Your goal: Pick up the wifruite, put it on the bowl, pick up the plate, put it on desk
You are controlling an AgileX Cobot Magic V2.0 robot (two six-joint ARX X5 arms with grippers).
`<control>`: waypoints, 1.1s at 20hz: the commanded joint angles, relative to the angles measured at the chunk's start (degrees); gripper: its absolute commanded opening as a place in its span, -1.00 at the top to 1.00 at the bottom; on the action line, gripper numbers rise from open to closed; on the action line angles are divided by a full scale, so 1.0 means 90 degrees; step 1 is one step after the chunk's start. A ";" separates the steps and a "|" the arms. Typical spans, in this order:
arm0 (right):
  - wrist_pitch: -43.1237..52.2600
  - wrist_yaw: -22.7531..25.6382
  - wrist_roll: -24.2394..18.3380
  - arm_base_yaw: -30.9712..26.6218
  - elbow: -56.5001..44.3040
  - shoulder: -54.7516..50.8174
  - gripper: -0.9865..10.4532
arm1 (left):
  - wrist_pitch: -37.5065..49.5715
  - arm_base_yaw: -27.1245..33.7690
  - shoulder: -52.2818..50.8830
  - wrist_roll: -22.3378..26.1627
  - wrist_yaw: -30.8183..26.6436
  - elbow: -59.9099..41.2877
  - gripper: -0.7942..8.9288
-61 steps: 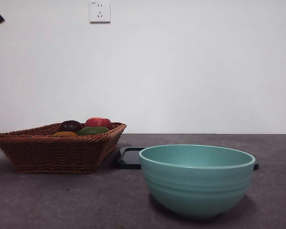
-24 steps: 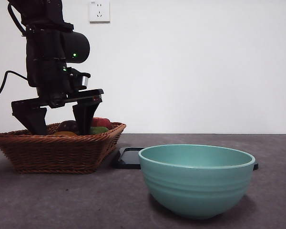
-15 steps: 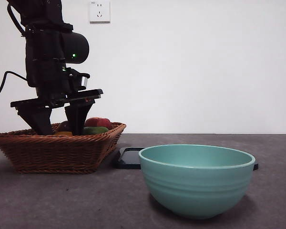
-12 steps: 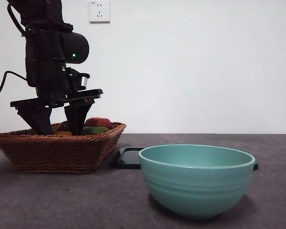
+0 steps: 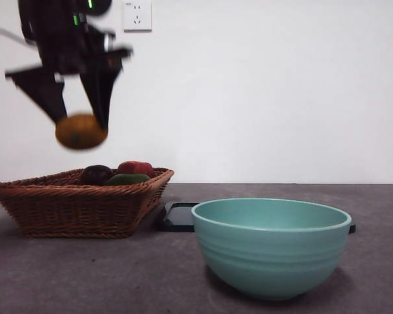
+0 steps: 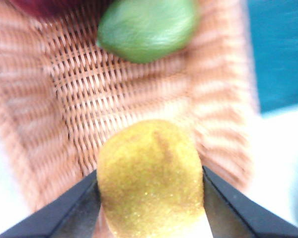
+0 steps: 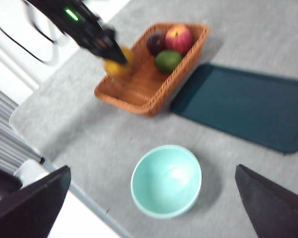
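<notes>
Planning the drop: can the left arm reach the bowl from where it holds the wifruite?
Probably yes: the left gripper holds the wifruite above the basket, nothing between it and the open bowl.

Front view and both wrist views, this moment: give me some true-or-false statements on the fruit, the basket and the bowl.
1. The left end effector grips the orange-brown fruit above the basket. True.
2. The bowl already holds a fruit. False: the right wrist view shows it empty.
3. A green fruit lies in the basket. True.
4. The right end effector is shut on the dark tray. False: it is open, high over the table, holding nothing.
5. The basket stands on the dark tray. False: it sits on the desk beside the tray.
</notes>
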 commanded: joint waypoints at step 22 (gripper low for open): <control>-0.0930 0.0831 0.0323 0.0019 0.0651 -0.0799 -0.29 | 0.0425 -0.4180 0.0075 -0.2076 0.0005 0.0160 0.35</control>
